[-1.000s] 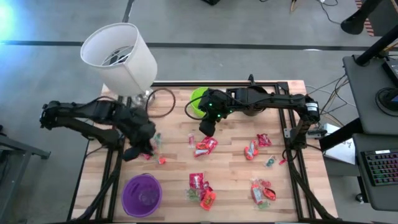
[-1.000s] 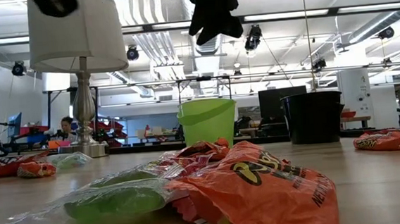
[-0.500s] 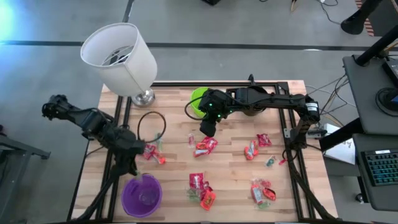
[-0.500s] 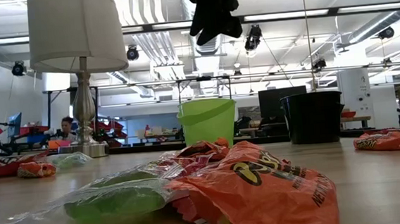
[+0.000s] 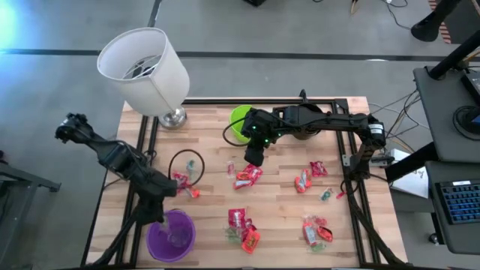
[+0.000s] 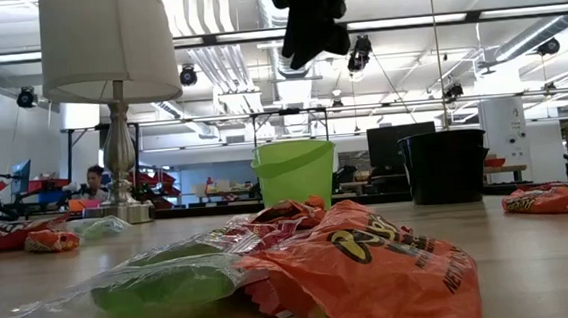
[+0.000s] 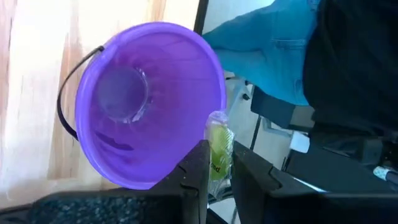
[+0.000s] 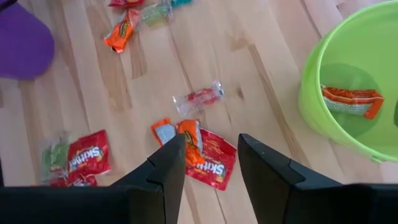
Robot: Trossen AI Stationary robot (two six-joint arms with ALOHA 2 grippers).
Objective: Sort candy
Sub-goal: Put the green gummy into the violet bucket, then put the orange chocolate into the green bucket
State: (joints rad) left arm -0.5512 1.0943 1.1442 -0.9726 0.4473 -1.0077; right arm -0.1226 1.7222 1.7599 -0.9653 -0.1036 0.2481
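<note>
Two dark arms worked over a pale butcher-block table (image 5: 210,161) strewn with crinkly wrapped candy (image 5: 248,175). The left gripper (image 7: 216,171) hung over the rim of a smooth, translucent purple bucket (image 7: 149,106) with a thin black wire handle, its fingers pinching a small yellow-green sweet (image 7: 218,149) in clear, shiny wrap; in the high view that sweet's pale wrap showed at the fingertips. The right gripper (image 8: 211,158) hovered above a glossy red packet (image 8: 214,158) and a small orange one (image 8: 190,140) lying against it, its fingers spread apart with nothing between them. Beside it stood a round lime-green bucket (image 8: 348,93), partly cut off at the picture's edge, holding one flat orange packet (image 8: 351,101). A clear-wrapped red sweet (image 8: 198,99) lay alone on the wood nearby. In the low view a crumpled orange wrapper (image 6: 372,268) filled the foreground, blocking most of the table, and a white fabric lampshade (image 6: 108,46) ran off the top.
</note>
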